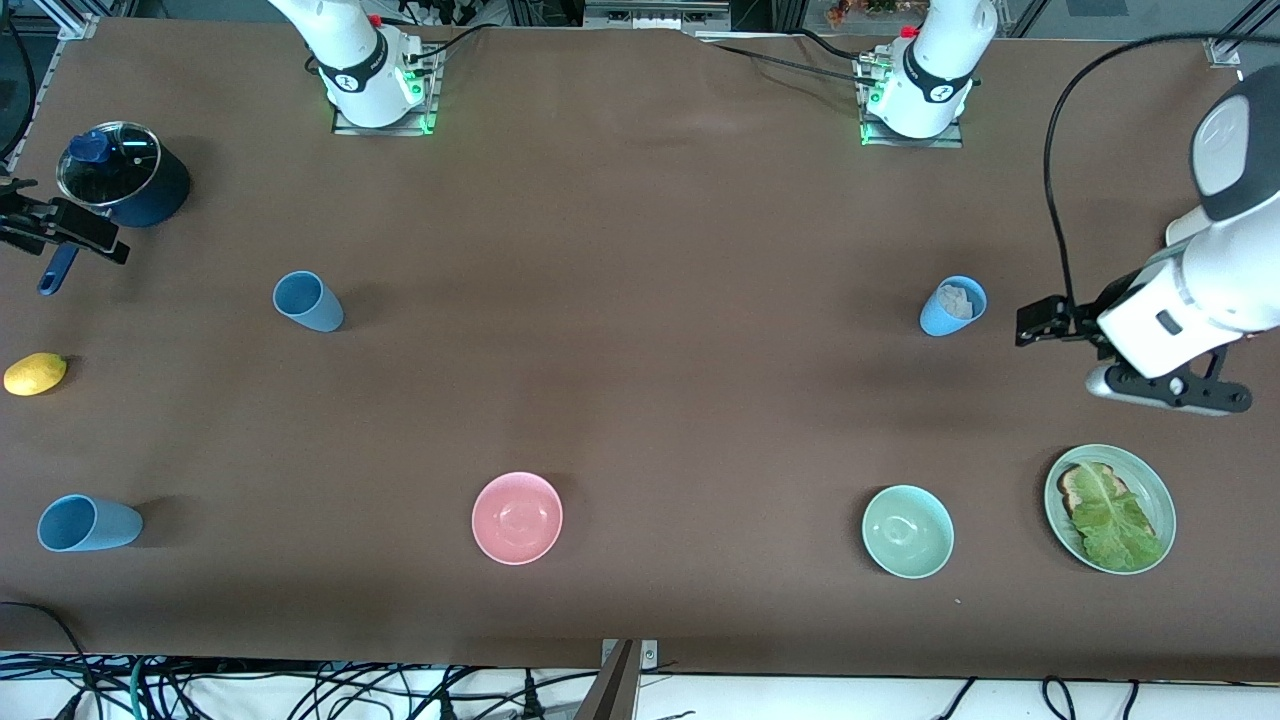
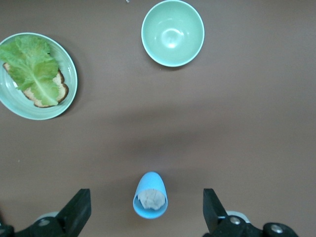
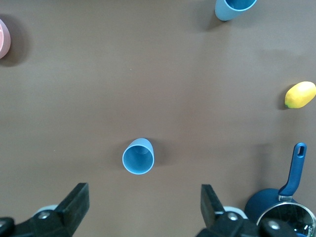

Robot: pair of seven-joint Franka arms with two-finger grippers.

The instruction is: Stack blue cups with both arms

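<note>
A dull slate-blue cup (image 1: 308, 301) (image 3: 138, 156) stands toward the right arm's end of the table. My right gripper (image 3: 144, 190) hangs high over the table beside this cup, open and holding nothing; its black hand (image 1: 60, 228) shows next to the pot. Toward the left arm's end stands a sky-blue cup (image 1: 953, 306) (image 2: 150, 195) with a crumpled white wad inside. My left gripper (image 1: 1170, 392) (image 2: 146, 197) hovers high above the table near this cup, open and holding nothing. A third blue cup (image 1: 88, 523) (image 3: 236, 7) sits nearer the front camera.
A navy glass-lidded pot (image 1: 120, 175) and a lemon (image 1: 35, 373) sit at the right arm's end. A pink bowl (image 1: 517, 517), a green bowl (image 1: 907, 531) and a green plate (image 1: 1160, 500) with toast and lettuce line the edge nearest the front camera.
</note>
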